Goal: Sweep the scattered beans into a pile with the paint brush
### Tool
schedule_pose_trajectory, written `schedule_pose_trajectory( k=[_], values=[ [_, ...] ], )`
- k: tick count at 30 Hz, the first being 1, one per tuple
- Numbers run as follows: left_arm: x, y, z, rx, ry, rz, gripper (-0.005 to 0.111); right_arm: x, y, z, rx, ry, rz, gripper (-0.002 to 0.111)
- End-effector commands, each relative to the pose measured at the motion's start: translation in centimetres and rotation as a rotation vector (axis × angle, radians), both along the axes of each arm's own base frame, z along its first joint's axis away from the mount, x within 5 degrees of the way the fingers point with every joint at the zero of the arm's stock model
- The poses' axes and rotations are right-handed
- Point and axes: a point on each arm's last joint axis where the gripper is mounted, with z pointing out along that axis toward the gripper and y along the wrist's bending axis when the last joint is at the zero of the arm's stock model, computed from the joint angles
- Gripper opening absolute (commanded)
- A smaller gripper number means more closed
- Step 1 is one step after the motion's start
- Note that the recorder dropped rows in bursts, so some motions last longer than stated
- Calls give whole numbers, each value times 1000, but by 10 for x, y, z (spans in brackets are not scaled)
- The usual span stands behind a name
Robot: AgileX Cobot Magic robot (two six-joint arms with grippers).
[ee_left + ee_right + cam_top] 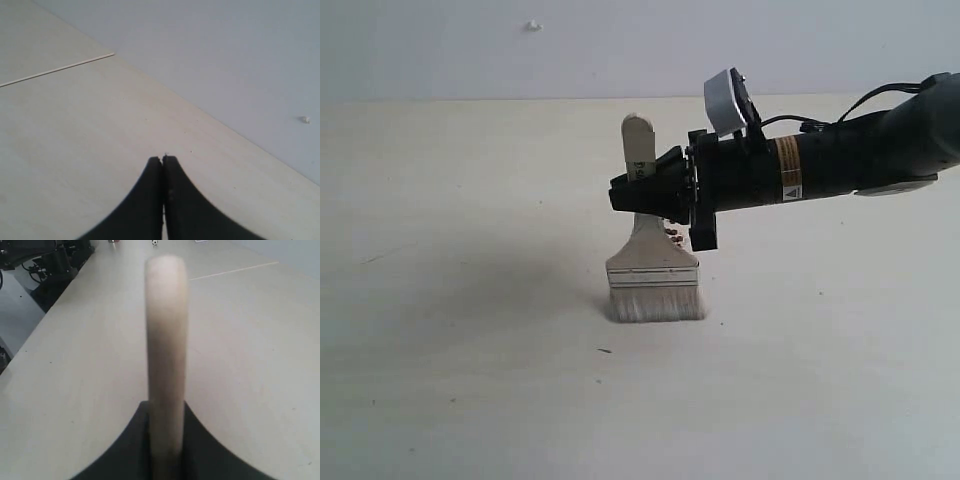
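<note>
While clamping the paint brush (655, 268) handle in the right gripper (642, 192), stood bristles on table (470, 300) to sweep beans (673, 235) just behind, with left gripper (163, 160) closed, empty.

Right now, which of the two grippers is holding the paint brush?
The right gripper: its jaws clamp the pale wooden handle of the paint brush, which stands upright with its bristles down. The left gripper is shut with nothing between its jaws.
</note>
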Motion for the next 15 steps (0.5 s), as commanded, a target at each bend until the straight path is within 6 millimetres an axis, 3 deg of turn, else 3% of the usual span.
schedule_pose_trajectory(
  k=[1, 8, 15],
  values=[
    [0, 0, 2, 2, -11, 1, 0, 0, -1, 1, 9, 15, 6, 0],
    [0, 0, 2, 2, -11, 1, 0, -1, -1, 3, 4, 11, 14, 0],
    [0, 0, 2, 2, -11, 1, 0, -3, -2, 22, 12, 5, 14, 0]
  ],
)
